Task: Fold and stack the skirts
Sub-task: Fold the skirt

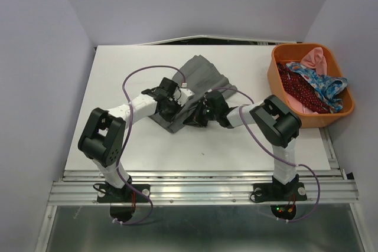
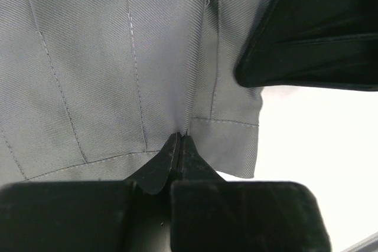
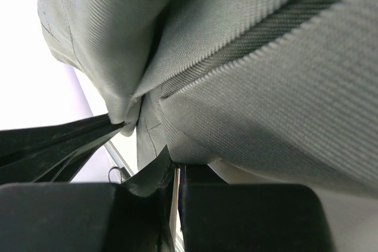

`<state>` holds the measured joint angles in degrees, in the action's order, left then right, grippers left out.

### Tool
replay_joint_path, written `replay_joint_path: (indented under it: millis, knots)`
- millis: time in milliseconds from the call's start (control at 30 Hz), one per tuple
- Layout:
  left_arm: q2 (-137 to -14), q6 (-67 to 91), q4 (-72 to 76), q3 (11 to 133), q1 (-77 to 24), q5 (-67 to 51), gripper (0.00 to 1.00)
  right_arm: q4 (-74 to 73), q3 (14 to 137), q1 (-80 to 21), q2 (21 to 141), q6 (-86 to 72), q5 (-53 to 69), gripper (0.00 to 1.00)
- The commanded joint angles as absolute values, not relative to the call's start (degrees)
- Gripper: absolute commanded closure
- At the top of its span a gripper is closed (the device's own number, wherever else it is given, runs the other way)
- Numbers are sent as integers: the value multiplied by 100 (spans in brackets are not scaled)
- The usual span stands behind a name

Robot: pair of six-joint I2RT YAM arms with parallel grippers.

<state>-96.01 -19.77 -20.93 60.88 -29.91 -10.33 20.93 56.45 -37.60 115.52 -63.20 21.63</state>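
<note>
Since the grey skirt (image 1: 204,75), lying left of the orange basket (image 1: 276,66), looks light, limp and prone to sagging between holds, its stitched hem seems the firmest purchase; the left gripper (image 2: 180,141) is clamped on that hem, the right gripper (image 3: 172,163) on a bunched fold.

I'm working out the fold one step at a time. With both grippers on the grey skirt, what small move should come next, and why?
Probably ease the two arms slightly apart to pull the held edge taut. The left gripper and right gripper are both shut on the grey skirt, close together, and the cloth between them is bunched and creased, not flat enough to fold.
</note>
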Motion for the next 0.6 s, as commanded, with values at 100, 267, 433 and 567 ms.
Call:
replay_joint_path:
  millis: [100, 267, 433, 567]
  knots:
    - [-9264, -1837, -2557, 6600, -3111, -1485, 100, 1380, 5704, -3885, 11918, -6065, 1723, 99]
    - [-9290, -1749, -2803, 6811, -3243, -1696, 100, 1362, 5731, -3885, 11909, -6029, 1705, 99]
    - [-9343, -1679, -2900, 6829, -3401, -1819, 100, 1362, 5730, -3885, 11892, -6038, 1688, 99]
    - [-9466, -1609, -2839, 6786, -3454, -1933, 100, 1371, 5704, -3885, 11874, -6073, 1688, 99]
